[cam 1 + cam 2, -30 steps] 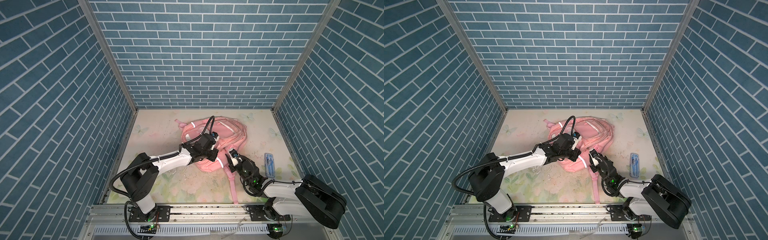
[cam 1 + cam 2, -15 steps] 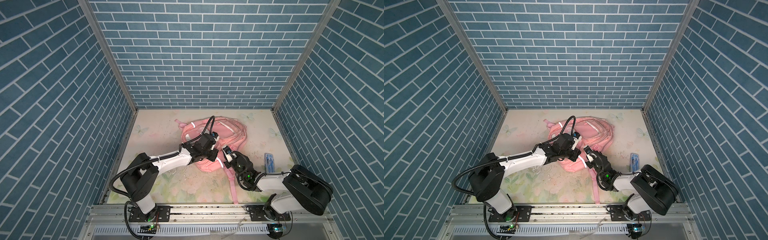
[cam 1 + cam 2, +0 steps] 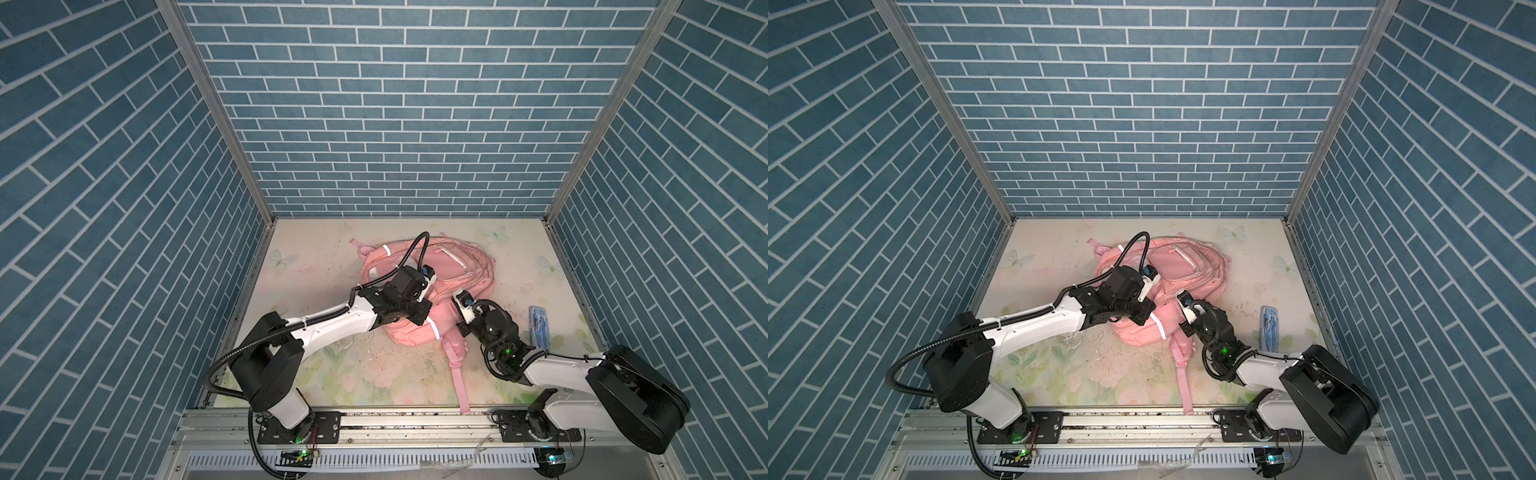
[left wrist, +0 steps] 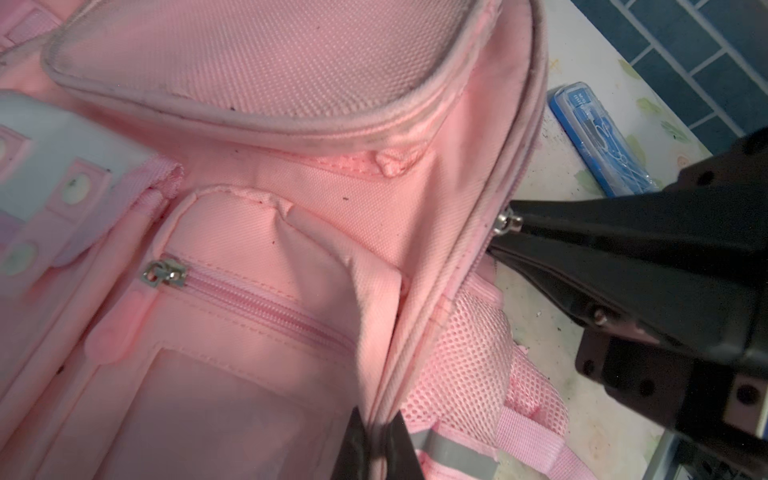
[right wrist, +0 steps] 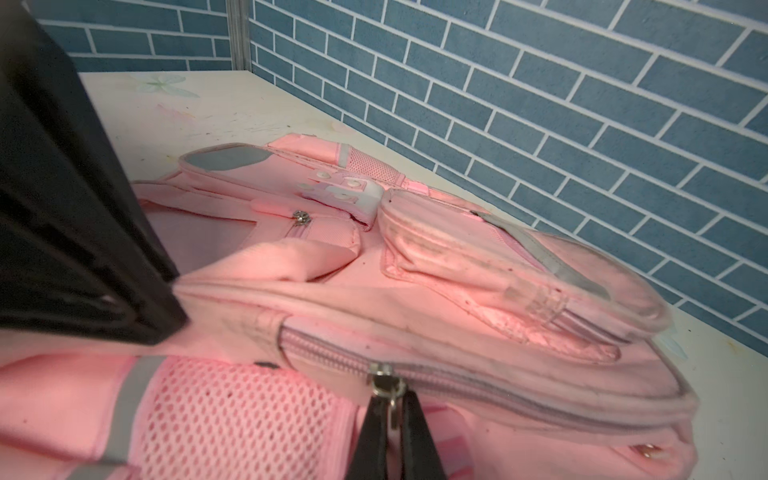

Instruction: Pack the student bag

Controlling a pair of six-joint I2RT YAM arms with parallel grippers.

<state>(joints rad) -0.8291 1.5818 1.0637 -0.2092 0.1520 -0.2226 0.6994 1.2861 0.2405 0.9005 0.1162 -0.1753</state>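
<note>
Your right gripper (image 5: 388,399), already at the student bag's near edge, has clamped its jaws on the metal zip pull (image 5: 384,384) of the main compartment, while your left arm has held its place. The left gripper (image 4: 376,432) is pinched tight on a fold of the bag's fabric along the same seam, just beside the mesh side pocket (image 4: 469,353), so you have the bag braced for a pull. Judge the job as barely begun: the main zipper still looks closed along the length you can see in the right wrist view, and the blue case (image 3: 539,330) lies on the table (image 3: 316,266) well apart from the bag, not yet inside. What is left, as far as you can tell, is opening the zipper, loading the bag and closing it. The bag lies front side up in the middle of the table toward the back wall, soft and slumped, pink with grey smudges on its piping, grey reflective strips, small zipped front pockets and a clear window pocket. One strap (image 3: 457,374) trails toward the front rail.
</note>
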